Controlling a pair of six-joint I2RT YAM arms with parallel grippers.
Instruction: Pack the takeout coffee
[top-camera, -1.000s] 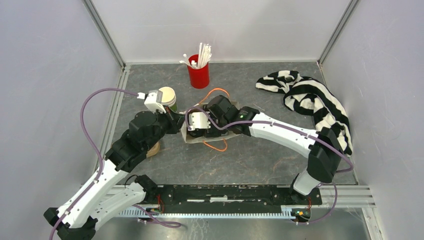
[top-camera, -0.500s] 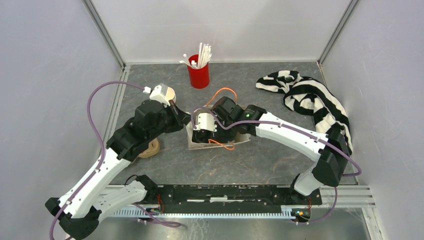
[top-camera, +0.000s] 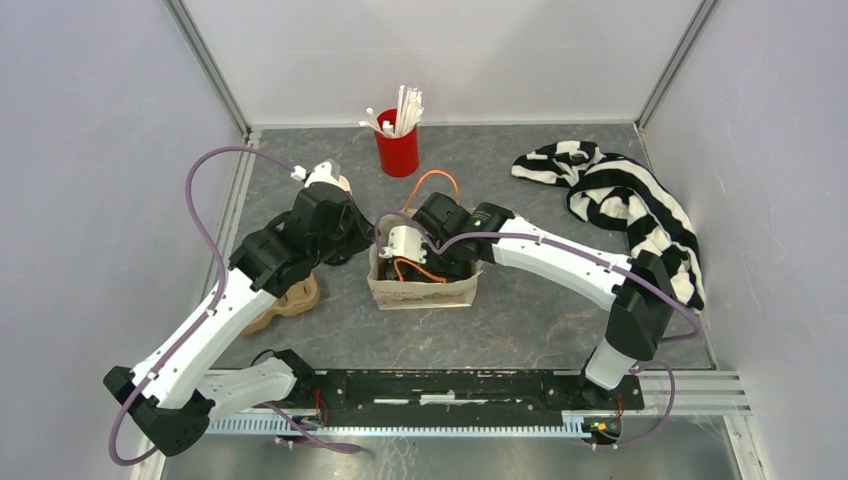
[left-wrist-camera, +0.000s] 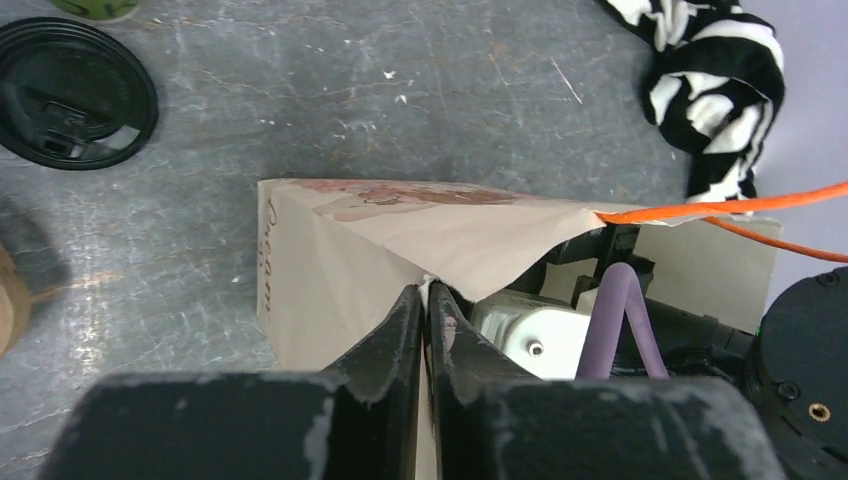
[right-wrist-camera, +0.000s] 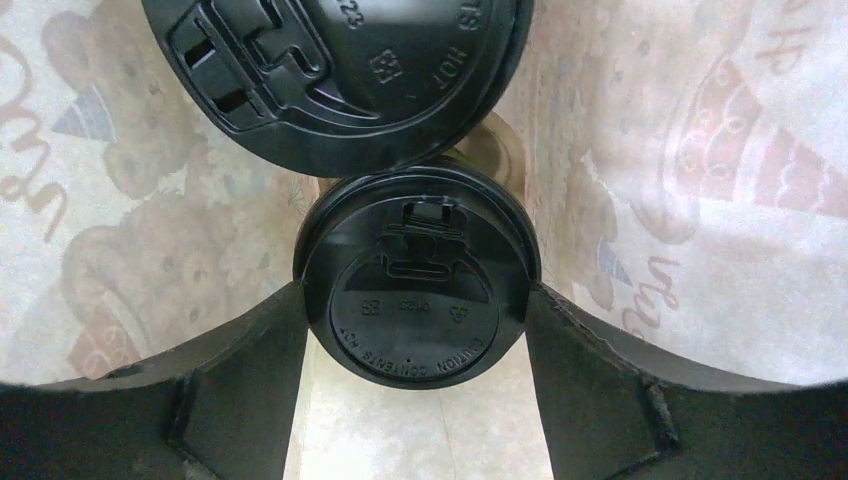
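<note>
A brown paper bag (top-camera: 425, 292) with orange handles stands upright in the middle of the table. My right gripper (top-camera: 405, 262) reaches down into it. In the right wrist view its fingers (right-wrist-camera: 250, 350) press both sides of the black lid of one takeout coffee cup (right-wrist-camera: 415, 300). A second black-lidded cup (right-wrist-camera: 330, 70) sits just behind it, with the printed bag walls (right-wrist-camera: 680, 150) around both. My left gripper (left-wrist-camera: 427, 292) is shut on the bag's (left-wrist-camera: 340, 260) left top edge, pinching the paper.
A red cup of white sticks (top-camera: 397, 150) stands at the back, and a black-and-white striped cloth (top-camera: 620, 205) lies at the right. A black lid (left-wrist-camera: 70, 95) lies on the table left of the bag. A tan cardboard piece (top-camera: 290, 300) lies under my left arm.
The bag has gone from tilted to standing upright. My left arm turned almost in place with the bag's edge in its jaws. My right gripper stayed inside the bag.
</note>
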